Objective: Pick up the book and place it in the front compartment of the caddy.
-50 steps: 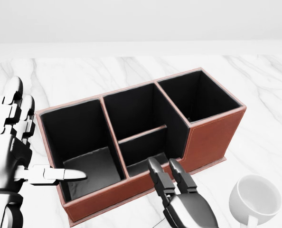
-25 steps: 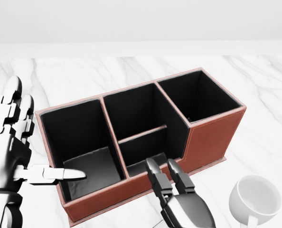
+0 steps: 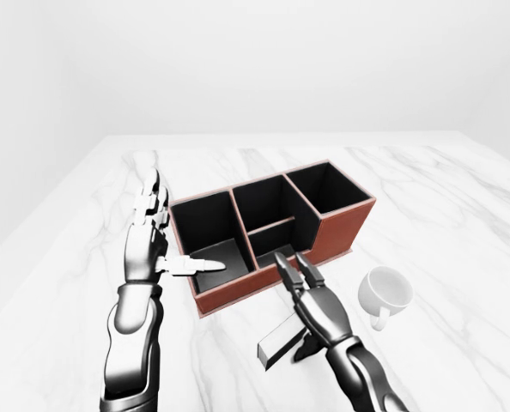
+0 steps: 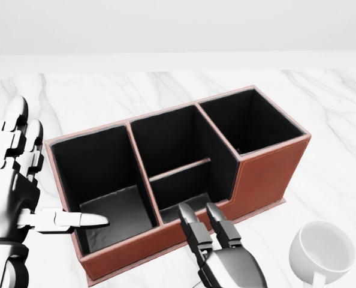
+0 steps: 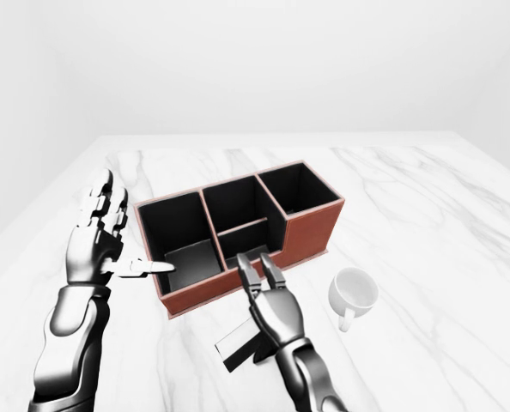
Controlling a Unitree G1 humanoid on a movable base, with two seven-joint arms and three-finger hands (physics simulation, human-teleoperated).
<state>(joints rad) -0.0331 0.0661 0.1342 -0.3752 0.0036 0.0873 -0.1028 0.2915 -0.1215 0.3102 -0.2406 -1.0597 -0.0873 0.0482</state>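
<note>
Marble worktop: carries all items.

Caddy: red-brown, four black compartments, set diagonally mid-worktop. Low compartment on near long side judged the target.

Left hand: raised upright beside caddy's left end, fingers spread, thumb over left compartment rim, holding nothing.

Right hand: fingers extended toward caddy's near wall, above book; contact with book cannot be told.

Book: white, thin, flat, between caddy and near worktop edge. Judged stiff, light, smooth; pinch across a free edge.

Mug: white, right of book.
</note>
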